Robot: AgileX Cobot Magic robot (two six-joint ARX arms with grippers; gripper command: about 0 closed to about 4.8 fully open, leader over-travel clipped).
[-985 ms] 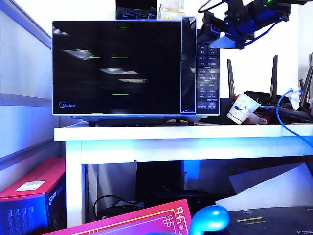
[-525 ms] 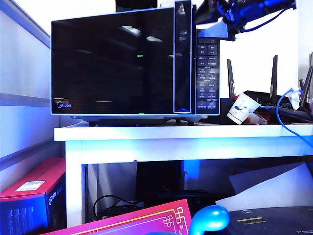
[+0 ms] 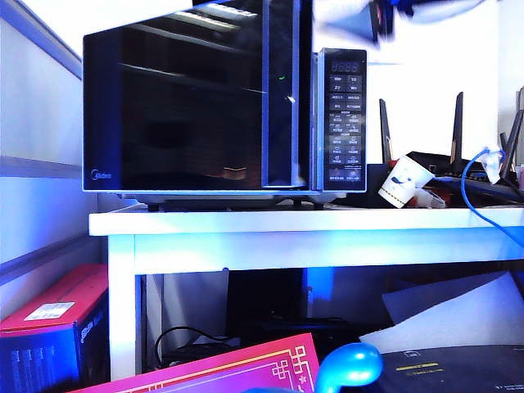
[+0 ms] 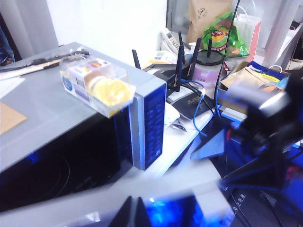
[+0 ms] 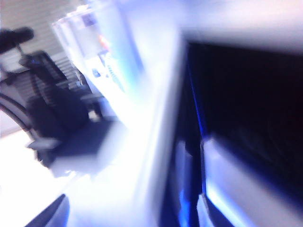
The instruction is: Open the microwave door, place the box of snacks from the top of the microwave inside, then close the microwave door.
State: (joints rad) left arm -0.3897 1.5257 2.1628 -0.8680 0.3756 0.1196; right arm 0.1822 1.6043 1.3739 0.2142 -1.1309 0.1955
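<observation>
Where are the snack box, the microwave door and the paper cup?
box of snacks [image 4: 97,86], left wrist view, clear lid.
microwave door [image 3: 176,106], exterior view, black glass middle.
white paper cup [image 3: 404,182], exterior view, side wall.

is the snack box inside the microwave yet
No, the box of snacks sits on top of the microwave, at its front edge.

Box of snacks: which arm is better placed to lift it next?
Left, likely: the left hand hovers near the box of snacks atop the microwave; the right hand is a blur by the microwave door.
</observation>
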